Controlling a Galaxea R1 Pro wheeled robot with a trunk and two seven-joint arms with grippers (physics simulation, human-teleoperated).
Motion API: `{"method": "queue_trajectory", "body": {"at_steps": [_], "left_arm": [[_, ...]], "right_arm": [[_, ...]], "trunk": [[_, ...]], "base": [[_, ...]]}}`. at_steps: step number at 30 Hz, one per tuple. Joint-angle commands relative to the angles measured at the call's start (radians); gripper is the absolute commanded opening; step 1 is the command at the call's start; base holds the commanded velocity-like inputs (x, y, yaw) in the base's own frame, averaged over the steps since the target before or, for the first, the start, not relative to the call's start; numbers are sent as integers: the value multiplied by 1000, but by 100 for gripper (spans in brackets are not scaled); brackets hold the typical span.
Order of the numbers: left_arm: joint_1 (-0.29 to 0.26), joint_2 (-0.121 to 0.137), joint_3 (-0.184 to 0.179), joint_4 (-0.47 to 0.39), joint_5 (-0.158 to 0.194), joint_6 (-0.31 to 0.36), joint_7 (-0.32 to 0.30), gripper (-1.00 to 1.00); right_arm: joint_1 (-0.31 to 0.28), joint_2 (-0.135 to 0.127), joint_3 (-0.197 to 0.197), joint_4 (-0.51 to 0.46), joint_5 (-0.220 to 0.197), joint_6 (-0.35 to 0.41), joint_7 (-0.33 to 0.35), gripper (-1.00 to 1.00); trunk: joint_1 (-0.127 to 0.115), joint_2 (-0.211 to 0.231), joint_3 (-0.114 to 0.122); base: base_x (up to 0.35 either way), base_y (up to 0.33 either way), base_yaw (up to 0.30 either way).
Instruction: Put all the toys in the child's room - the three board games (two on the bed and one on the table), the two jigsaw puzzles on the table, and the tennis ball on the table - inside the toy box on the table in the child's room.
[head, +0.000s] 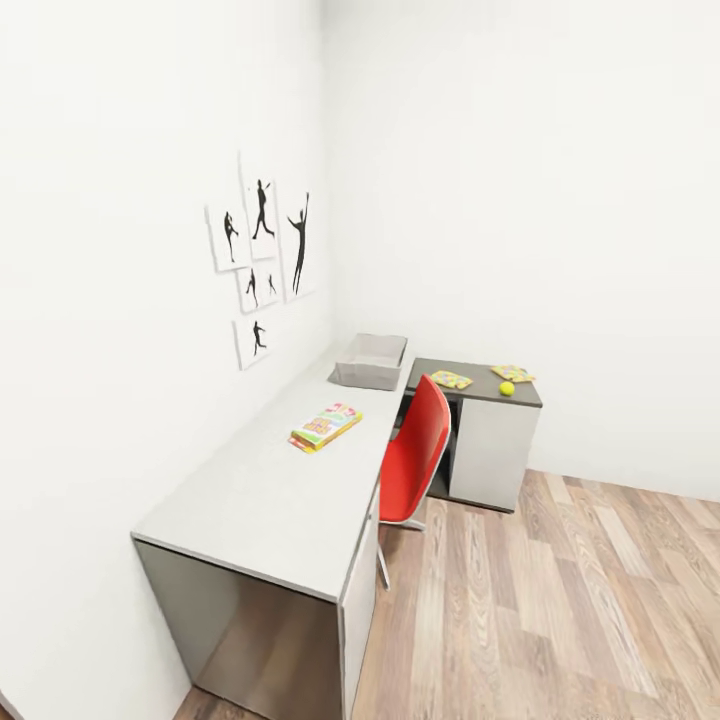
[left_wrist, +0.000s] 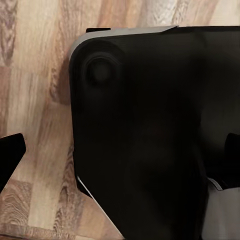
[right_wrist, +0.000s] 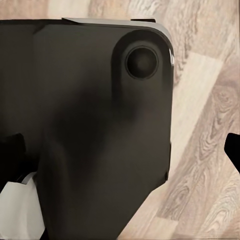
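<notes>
Each wrist view shows dark fingertips of the left pincer and right pincer set wide apart, released and empty above the robot's dark base and the plank floor. On the tabletop, a board game lies mid-surface; the toy box sits at the far end. Two jigsaw puzzles and the tennis ball rest on the dark cabinet top.

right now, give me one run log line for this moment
phase: approach | toy box on table | board game mid-table | two jigsaw puzzles, tennis ball on dark cabinet top | red chair alongside
</notes>
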Motion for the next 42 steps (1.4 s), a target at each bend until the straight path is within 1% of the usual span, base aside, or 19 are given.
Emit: {"method": "queue_trajectory", "body": {"at_steps": [1, 3, 4, 6, 7, 12, 20, 33, 42], "left_arm": [[0, 0, -1, 0, 0, -2, 11, 100], [0, 0, 0, 0, 1, -1, 33, 100], [0, 0, 2, 0, 2, -1, 59, 100], [0, 0, 3, 0, 3, -2, 85, 100], [0, -1, 4, 0, 4, -3, 109, 100], [0, -1, 3, -1, 1, -5, 145, 100], [-1, -1, -2, -3, -2, -9, 157, 100], [-1, 0, -2, -7, -2, -10, 158, 100], [-1, 0, -2, -8, -2, -29, 158, 100]], "right_arm": [[0, 0, 0, 0, -1, -3, -1, 100], [0, 0, 0, 0, -2, -3, -1, 100], [0, 0, 0, 0, -2, -3, -1, 100], [0, 0, 0, 0, -2, -3, -1, 100], [0, 0, 0, 0, -2, -2, -2, 100], [0, -1, 0, 0, -2, -2, -2, 100], [0, -1, -1, 0, -1, -3, -3, 100], [0, -1, -1, 0, -1, -8, -3, 100], [0, -10, -1, 0, -1, -45, -3, 100]], "trunk": [[-4, 7, 2], [-12, 21, 9], [-15, 28, 12], [-23, 42, 18], [-27, 49, 21], [-46, 84, 37], [-77, 140, 62], [-127, 231, 103], [-161, 294, 131]], "base": [[0, 0, -277], [0, 0, -277], [0, 0, -277], [0, 0, -277], [0, 0, -277], [0, 0, -277], [0, 0, -268], [0, 0, -227], [0, 0, -109]]}}
